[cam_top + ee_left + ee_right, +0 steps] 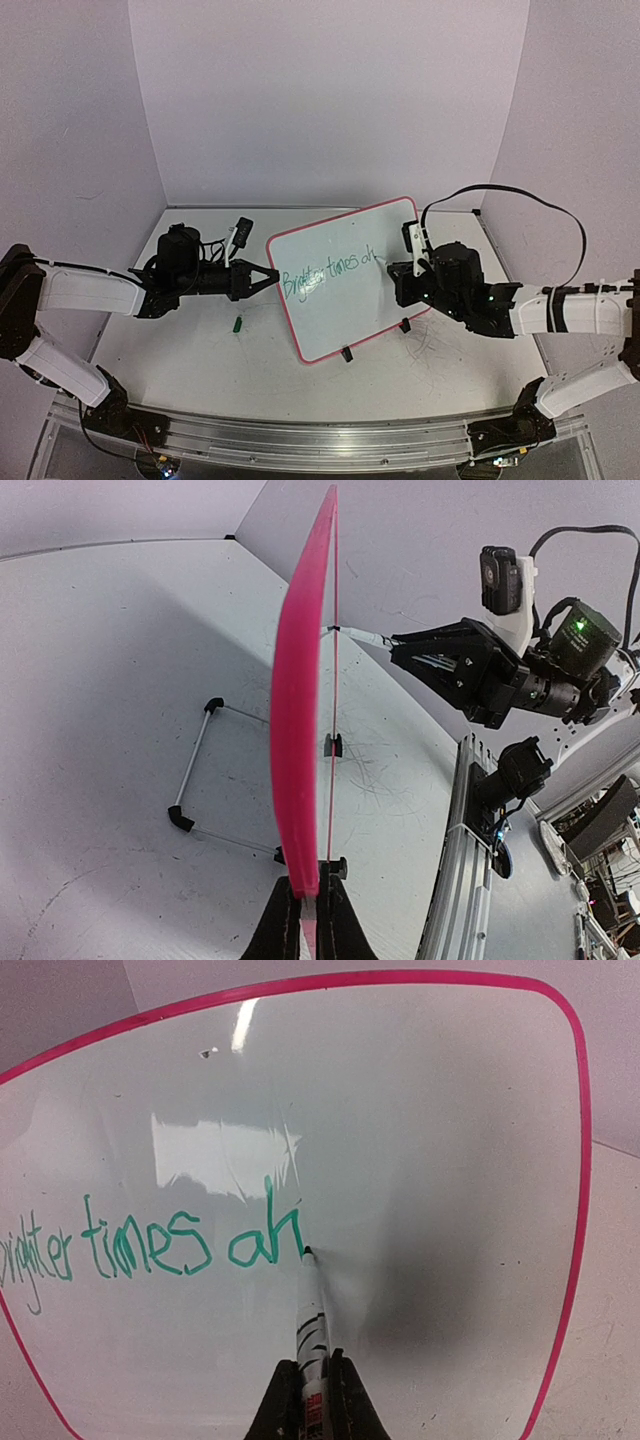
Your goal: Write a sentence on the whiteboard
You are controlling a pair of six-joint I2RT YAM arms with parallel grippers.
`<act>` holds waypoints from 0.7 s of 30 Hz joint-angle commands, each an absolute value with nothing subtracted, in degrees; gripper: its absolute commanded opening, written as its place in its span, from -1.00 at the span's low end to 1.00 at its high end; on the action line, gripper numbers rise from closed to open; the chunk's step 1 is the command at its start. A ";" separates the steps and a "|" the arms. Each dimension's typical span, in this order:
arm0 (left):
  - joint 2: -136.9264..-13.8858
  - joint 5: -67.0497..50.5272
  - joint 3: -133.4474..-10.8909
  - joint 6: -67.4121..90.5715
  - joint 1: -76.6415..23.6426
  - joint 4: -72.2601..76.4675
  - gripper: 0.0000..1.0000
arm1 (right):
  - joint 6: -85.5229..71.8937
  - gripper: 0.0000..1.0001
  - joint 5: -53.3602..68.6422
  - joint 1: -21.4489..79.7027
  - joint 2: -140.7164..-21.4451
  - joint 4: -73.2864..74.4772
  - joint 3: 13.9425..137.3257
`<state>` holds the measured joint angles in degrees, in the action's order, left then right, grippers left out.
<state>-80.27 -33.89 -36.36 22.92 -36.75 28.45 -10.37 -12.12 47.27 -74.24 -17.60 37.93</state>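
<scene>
The sentence (150, 1250) is thin green handwriting in one rising line across the board (350, 305). It reads "Brighter times ah", and the last stroke ends at the tip of a marker (312, 1325) that touches the white face. The board has a pink frame with rounded corners and stands about mid-tabletop, a little toward the right edge, on two black feet (346, 354), its written face toward the near edge. The right claw (312, 1370) is closed tight around the marker's barrel and reaches in from the right edge's side. The left claw (310, 885) is clamped on the board's left edge, one finger on each side of the pink frame. On the board's back side, in the left wrist view, a thin wire frame (195, 770) with black ends rests on the tabletop (190, 350). A small green cap (238, 323) lies on the tabletop left of the board, nearer the near edge than the left claw and apart from both.
</scene>
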 commanded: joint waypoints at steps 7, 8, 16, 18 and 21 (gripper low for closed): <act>-79.30 -32.70 -37.47 21.18 -36.48 26.78 -1.00 | -11.61 -1.00 -16.96 46.55 -75.06 -19.20 40.60; -79.33 -32.72 -37.50 21.18 -36.48 26.75 -1.00 | -11.67 -1.00 -17.09 46.51 -75.08 -19.17 40.65; -79.50 -32.73 -37.42 21.14 -36.51 26.68 -1.00 | -10.64 -1.00 -16.92 46.47 -76.09 -20.56 41.32; -79.41 -32.71 -37.42 21.09 -36.48 26.71 -1.00 | -10.21 -1.00 -16.31 46.45 -76.29 -21.20 41.49; -79.47 -32.74 -37.43 21.09 -36.48 26.72 -1.00 | -10.02 -1.00 -15.14 46.49 -76.46 -21.44 41.57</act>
<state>-80.27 -33.85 -36.36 22.96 -36.75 28.43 -10.57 -15.75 46.89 -75.45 -19.03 39.02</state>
